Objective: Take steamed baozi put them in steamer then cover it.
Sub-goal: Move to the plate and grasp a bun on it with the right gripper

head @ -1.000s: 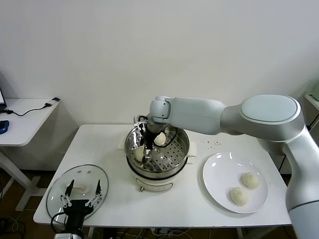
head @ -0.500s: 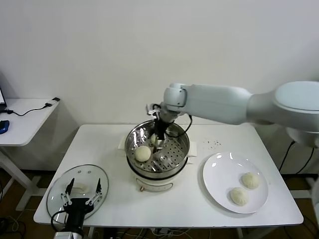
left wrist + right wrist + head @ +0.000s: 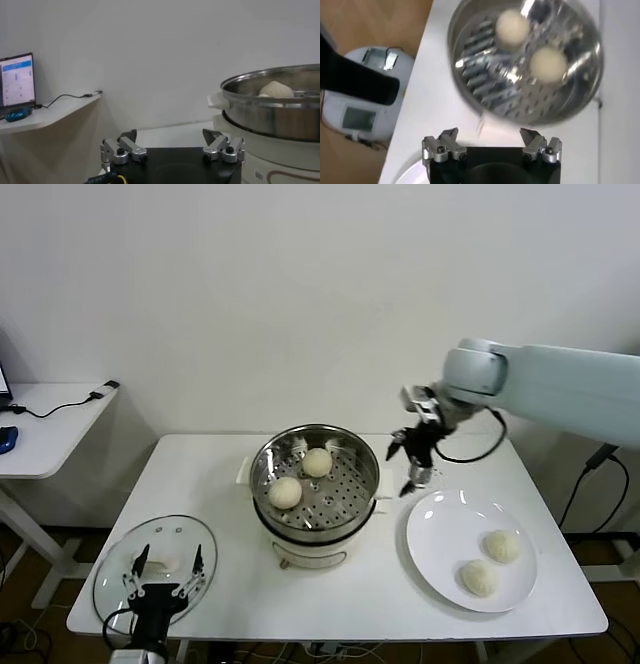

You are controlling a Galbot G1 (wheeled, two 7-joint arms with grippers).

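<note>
The steel steamer (image 3: 368,456) stands mid-table with two baozi inside, one at the front left (image 3: 286,492) and one behind it (image 3: 317,462). They also show in the right wrist view (image 3: 512,26) (image 3: 547,64). Two more baozi (image 3: 501,545) (image 3: 479,577) lie on the white plate (image 3: 440,534) at the right. My right gripper (image 3: 412,462) is open and empty, in the air between the steamer and the plate. The glass cover (image 3: 170,536) lies at the table's front left. My left gripper (image 3: 160,581) is open and empty, well above the cover.
A white side desk (image 3: 50,419) with a cable stands at the far left. In the left wrist view the steamer's rim (image 3: 280,95) is close on one side, and the desk with a lit screen (image 3: 18,80) is farther off.
My right gripper left a baozi in the steamer, rose out of it and swung right towards the plate. The left arm has not moved.
</note>
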